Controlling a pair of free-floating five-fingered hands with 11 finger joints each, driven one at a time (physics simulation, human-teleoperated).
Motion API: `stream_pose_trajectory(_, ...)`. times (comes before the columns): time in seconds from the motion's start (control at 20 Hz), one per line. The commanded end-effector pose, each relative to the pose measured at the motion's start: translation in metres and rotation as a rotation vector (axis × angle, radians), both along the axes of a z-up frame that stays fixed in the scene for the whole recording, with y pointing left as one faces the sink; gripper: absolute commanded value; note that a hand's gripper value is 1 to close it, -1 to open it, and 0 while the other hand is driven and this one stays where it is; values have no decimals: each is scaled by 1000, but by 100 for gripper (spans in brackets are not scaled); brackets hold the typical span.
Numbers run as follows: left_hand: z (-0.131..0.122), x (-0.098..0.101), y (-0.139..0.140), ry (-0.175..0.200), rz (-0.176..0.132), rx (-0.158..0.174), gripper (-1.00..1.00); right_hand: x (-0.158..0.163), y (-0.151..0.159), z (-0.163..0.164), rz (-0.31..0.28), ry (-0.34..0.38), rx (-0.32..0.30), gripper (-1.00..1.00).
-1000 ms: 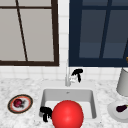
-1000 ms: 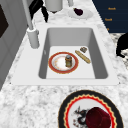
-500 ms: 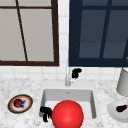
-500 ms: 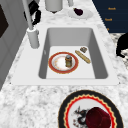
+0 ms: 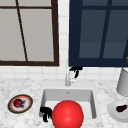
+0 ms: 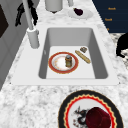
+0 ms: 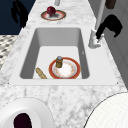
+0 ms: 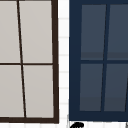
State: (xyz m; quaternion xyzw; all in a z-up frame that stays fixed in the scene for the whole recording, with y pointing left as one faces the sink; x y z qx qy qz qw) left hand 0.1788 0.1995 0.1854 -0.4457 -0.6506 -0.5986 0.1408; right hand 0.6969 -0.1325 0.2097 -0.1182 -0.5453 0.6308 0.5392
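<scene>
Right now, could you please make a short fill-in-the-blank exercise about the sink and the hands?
1. The small jar stands on a red-rimmed plate inside the ____.
2. The right hand is beside the ____.
3. The left hand hangs at the sink's front ____ corner.
4. The plate left of the sink holds a dark ____ fruit.

Missing words: sink; faucet; left; red

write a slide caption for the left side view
Hand by the faucet, above a sink holding a jar on a red-rimmed plate.
</scene>
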Motion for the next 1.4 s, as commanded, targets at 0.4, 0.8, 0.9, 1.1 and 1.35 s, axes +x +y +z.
stream_pose_trajectory(0.4, 0, 0, 0, 0, 0, 0, 0, 8, -42, -36, 90, 209, 100, -100)
stream_pose_trajectory(0.8, 0, 0, 0, 0, 0, 0, 0, 44, -52, -59, 181, 261, 136, -100)
stream_pose_trajectory(0.9, 0, 0, 0, 0, 0, 0, 0, 40, -52, -60, 200, 291, 155, -100)
stream_pose_trajectory(1.1, 0, 0, 0, 0, 0, 0, 0, 43, -56, -83, 234, 306, 190, -100)
stream_pose_trajectory(1.35, 0, 0, 0, 0, 0, 0, 0, 63, -39, -103, 259, 370, 260, 100)
